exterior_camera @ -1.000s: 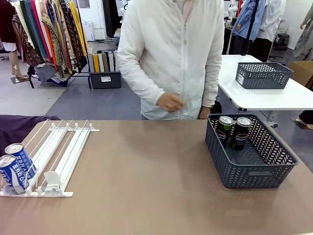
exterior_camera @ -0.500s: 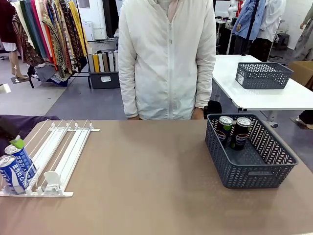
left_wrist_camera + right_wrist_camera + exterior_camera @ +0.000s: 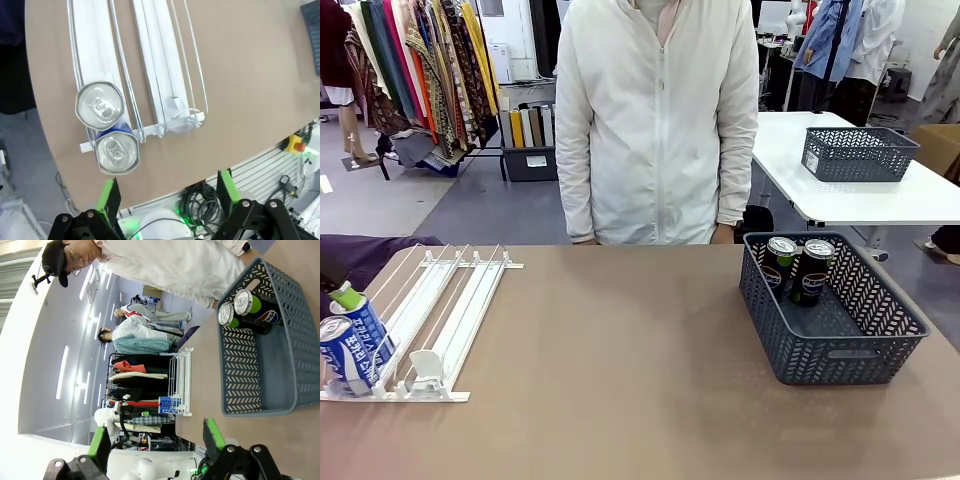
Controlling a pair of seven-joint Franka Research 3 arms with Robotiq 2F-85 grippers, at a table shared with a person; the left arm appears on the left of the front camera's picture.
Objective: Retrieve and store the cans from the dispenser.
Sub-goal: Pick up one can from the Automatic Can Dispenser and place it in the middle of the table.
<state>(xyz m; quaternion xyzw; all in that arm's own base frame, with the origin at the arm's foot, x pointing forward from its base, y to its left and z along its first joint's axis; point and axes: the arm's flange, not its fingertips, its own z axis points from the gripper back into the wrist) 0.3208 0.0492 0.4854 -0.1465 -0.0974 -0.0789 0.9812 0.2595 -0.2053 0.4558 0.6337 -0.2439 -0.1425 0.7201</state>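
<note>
Two blue and white cans (image 3: 348, 345) stand at the near end of the white wire dispenser (image 3: 440, 310) at the table's left. In the left wrist view both silver tops (image 3: 107, 127) show from above, one behind the other in the same lane. My left gripper (image 3: 166, 192) hovers over them, open and holding nothing. One of its green pads (image 3: 347, 296) peeks in just above the rear can. My right gripper (image 3: 156, 437) is open and empty, well back from the basket. Two black cans (image 3: 800, 265) stand in the dark grey basket (image 3: 850, 350).
A person in a white jacket (image 3: 660, 120) stands at the far side of the table with arms down. A second grey basket (image 3: 858, 153) sits on a white table behind. Bare brown tabletop (image 3: 620, 360) lies between dispenser and basket.
The person has lowered the raised hand and stands straight. A green pad of my left gripper has come in from the left edge above the blue cans.
</note>
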